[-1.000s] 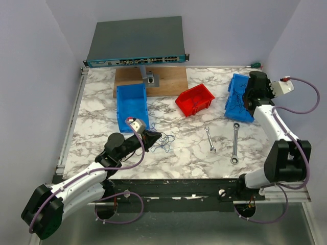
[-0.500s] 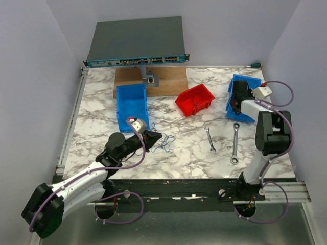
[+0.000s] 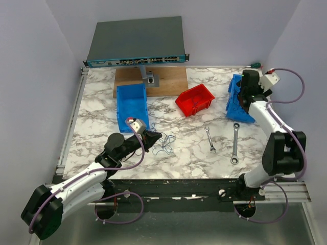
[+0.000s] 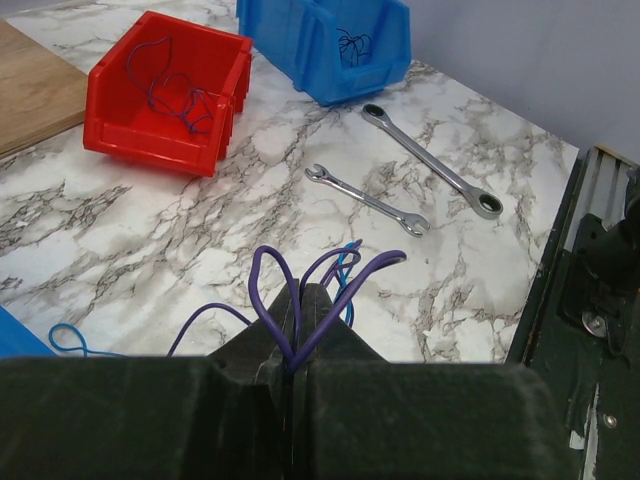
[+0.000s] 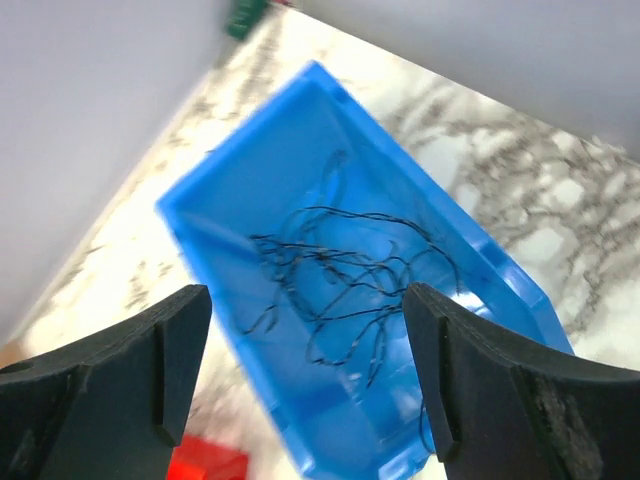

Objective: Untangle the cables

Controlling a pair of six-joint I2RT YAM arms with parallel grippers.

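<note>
Right gripper (image 5: 300, 345), jaws apart, sits directly above the blue bin (image 5: 215, 225) containing black cables (image 5: 340, 275); left gripper (image 4: 295, 375) clamps purple cables (image 4: 262, 290).

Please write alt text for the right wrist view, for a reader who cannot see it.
The open right tool hovers above a blue bin that holds a loose tangle of thin black cables. The bin stands on a marble table near a wall; the picture is slightly blurred.
</note>
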